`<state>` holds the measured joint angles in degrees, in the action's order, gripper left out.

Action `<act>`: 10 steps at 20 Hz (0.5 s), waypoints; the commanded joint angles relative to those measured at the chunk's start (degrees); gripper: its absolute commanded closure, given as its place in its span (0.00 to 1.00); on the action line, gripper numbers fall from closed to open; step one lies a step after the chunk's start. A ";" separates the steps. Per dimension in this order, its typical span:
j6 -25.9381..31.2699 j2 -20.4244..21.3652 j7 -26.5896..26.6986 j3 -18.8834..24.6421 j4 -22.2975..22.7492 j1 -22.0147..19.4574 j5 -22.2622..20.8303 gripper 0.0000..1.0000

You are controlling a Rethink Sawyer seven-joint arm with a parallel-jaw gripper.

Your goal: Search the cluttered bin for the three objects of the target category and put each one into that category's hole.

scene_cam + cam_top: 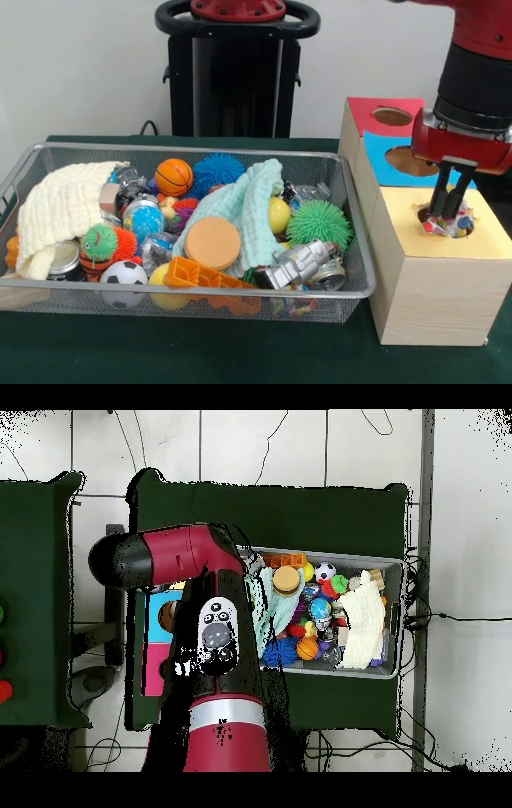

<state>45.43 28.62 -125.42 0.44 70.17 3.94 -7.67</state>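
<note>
Gripper [447, 214] stands upright over the yellow box's hole [445, 222], fingers close together on a crinkled, multicoloured object [438, 226], probably a wrapper, though the view is poor; held low so it falls inside. Wire bin [356, 264] beside it remains crowded with balls and cloths.

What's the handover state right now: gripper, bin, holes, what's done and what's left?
Gripper: fingertips down in the hole of the yellow-topped wooden box, with a crinkly multicoloured object at the hole's mouth; whether it is gripped or released cannot be told.
Wire mesh bin: full of clutter, including a mini basketball, green spiky ball, orange foam disc and pale green cloth.
Blue-topped hole and red-topped hole: nothing seen inside.
Done: one drop under way at the yellow hole. Left: confirm release; earlier count unknown, so check the bin for the remainder.
</note>
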 commanded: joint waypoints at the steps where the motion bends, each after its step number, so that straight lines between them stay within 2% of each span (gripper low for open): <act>1: -2.54 -4.40 -4.36 1.19 4.50 -0.15 -1.41 1.00; 5: -2.08 -3.95 -3.86 1.79 5.70 -0.04 -0.86 1.00; 10: -2.38 -4.69 -4.47 2.07 5.09 0.60 -0.58 1.00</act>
<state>45.41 26.10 -125.42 0.43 70.17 4.31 -7.82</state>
